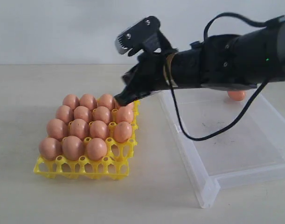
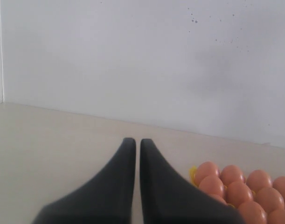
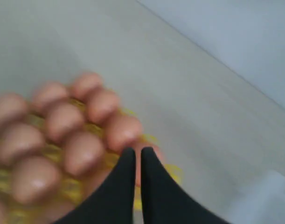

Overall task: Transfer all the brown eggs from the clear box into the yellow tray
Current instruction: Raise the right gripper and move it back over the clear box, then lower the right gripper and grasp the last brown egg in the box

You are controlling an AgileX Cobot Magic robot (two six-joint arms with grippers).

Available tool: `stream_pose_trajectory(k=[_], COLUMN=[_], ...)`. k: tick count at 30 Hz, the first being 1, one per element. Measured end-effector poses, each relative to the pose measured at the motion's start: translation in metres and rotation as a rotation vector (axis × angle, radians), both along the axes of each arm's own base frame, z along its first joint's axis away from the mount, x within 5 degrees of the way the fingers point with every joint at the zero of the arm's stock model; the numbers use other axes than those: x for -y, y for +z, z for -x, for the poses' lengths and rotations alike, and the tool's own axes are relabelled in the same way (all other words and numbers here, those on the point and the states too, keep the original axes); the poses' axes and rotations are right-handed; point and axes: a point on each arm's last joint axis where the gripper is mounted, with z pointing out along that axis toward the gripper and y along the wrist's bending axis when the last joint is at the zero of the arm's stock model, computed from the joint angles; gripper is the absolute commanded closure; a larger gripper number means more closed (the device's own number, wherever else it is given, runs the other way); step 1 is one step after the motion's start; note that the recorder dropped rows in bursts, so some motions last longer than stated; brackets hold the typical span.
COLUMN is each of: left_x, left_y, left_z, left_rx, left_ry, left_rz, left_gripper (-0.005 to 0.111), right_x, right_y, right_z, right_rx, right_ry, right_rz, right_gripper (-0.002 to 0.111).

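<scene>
Soft even light; right wrist view blurs the brown eggs (image 3: 81, 154).

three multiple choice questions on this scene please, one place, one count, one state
1. Which corner of the yellow tray is the right hand at? A far, beside the clear box B near, beside the box C near, away from the box
2. How many brown eggs show in the clear box? A none B one C five
3. The right hand is: A wide open B shut on an egg C shut, empty
A, its tip covers that corner; B, one lies by the far wall; C, fingers meet, nothing between
</scene>
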Motion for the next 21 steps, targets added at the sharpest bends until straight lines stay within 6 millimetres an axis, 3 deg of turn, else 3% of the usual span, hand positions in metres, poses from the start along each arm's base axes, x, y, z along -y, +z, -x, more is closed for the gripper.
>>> stream_pose_trajectory(k=[5,9,11,15,18,20,21], left_x=[0.0,0.0,0.0,0.0,0.0,0.0,0.0], left_y=[0.0,0.0,0.0,0.0,0.0,0.0,0.0], left_z=[0.0,0.0,0.0,0.0,0.0,0.0,0.0], left_rx=[0.0,0.0,0.0,0.0,0.0,0.0,0.0], left_ry=[0.0,0.0,0.0,0.0,0.0,0.0,0.0], left_rz=[0.0,0.0,0.0,0.0,0.0,0.0,0.0], left_gripper=[0.103,0.103,0.103,0.103,0.103,0.103,0.103], right_x=[0.06,0.133,0.156,0.174,0.17,0.168,0.167], right_y=[0.016,0.022,0.028,0.013,-0.011,-0.02,-0.024], right_z=[-0.026,-0.056,-0.069,-0.096,-0.117,-0.127,-0.131], right_rx=[0.009,-0.127,-0.183,-0.406,-0.49,-0.5,-0.506], right_ry=[-0.365,-0.6,-0.634,-0.619,-0.594,-0.58,-0.575], right_rz=[0.264,0.168,0.172,0.265,0.302,0.317,0.326], right_gripper=[0.109,0.109,0.109,0.109,0.106,0.094,0.081])
